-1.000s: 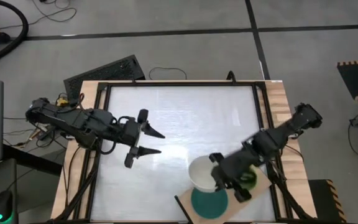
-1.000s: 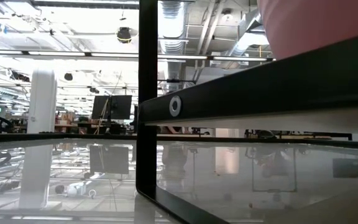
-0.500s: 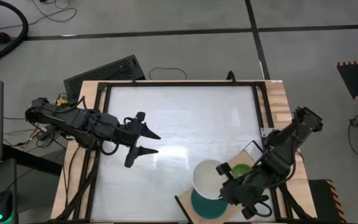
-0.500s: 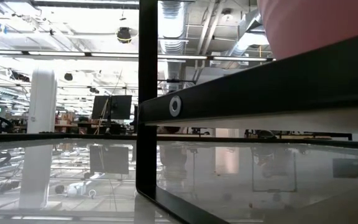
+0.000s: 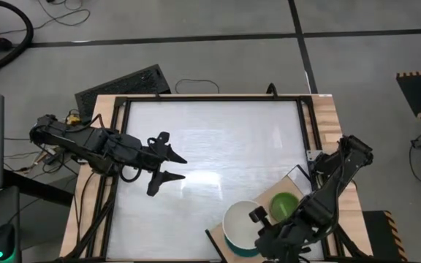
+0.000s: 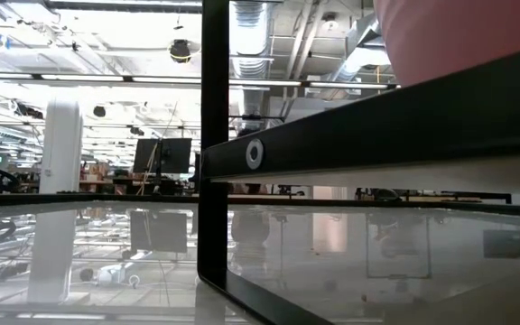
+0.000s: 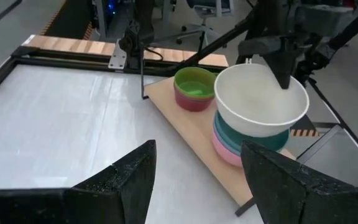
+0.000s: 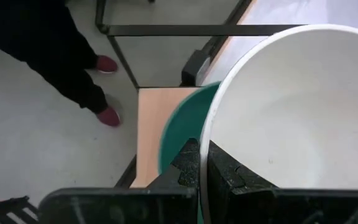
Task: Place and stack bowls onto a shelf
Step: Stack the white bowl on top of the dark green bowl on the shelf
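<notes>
My right gripper (image 5: 258,219) is at the table's near right corner, shut on the cream-white bowl (image 5: 241,223). That bowl sits tilted over a stack on the shelf (image 7: 185,121): a dark teal bowl (image 7: 253,138) on top, with cyan and light pink bowls (image 7: 225,149) below it. Beside the stack, a lime green bowl (image 7: 194,81) is nested in a magenta one (image 7: 188,102). My left gripper (image 5: 183,168) hangs open over the table's left middle, touching nothing. My right gripper holds the cream-white bowl by its rim (image 8: 205,158), on the side toward the table's right edge, one finger inside the bowl and one outside. The fingers (image 7: 283,65) come from above, pointing down. The bowl hangs tilted over the teal bowl; whether they touch cannot be told.
The shelf is a raised light-wood board on a dark frame (image 6: 359,135), set at a slant in the near right corner. A black frame (image 5: 210,98) borders the white table top. A person's legs and red shoes (image 8: 107,115) stand just beyond the near edge.
My right gripper has carried the cream-white bowl toward the table's near edge, off the lime green bowl's side and over the dark teal bowl. The lime green bowl, half covered by the arm before, now shows whole.
</notes>
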